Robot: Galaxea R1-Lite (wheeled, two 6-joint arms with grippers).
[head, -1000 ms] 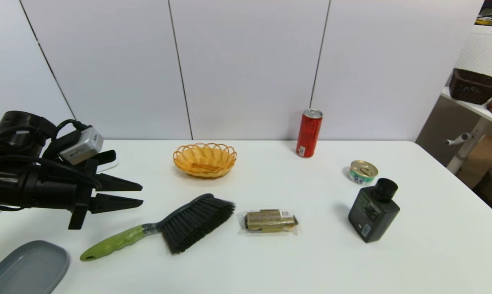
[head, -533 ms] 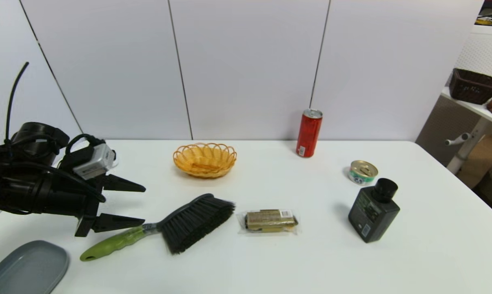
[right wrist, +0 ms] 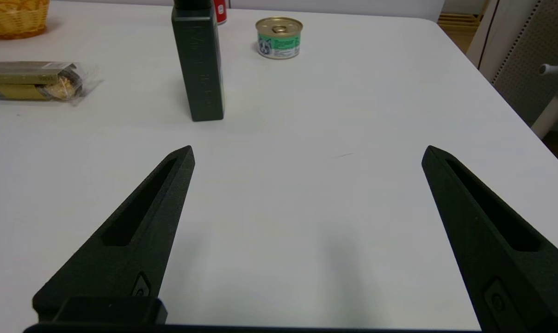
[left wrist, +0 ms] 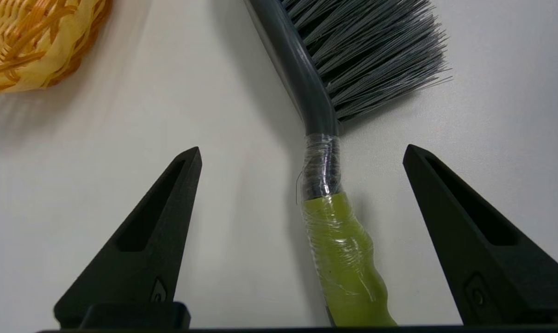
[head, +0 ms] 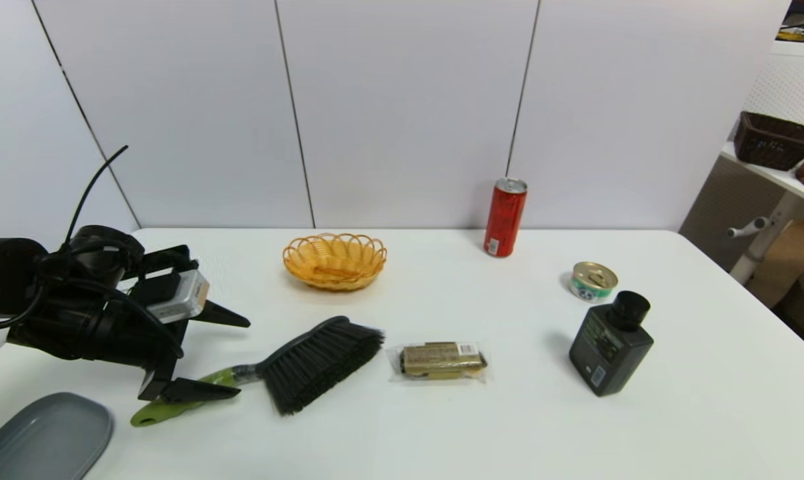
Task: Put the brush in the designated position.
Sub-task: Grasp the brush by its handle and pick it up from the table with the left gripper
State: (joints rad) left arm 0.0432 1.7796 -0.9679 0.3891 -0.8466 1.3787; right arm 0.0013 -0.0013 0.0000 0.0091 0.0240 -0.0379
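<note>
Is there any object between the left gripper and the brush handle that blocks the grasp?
Nothing visible does. The left gripper is open, one finger on each side of the brush near its green handle, with only the brush between them.

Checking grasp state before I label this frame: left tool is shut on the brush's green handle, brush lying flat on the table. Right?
Not quite. The left tool is open, not shut: in the left wrist view its fingers stand apart on either side of the brush, clear of the green handle. The brush does lie flat on the table.
</note>
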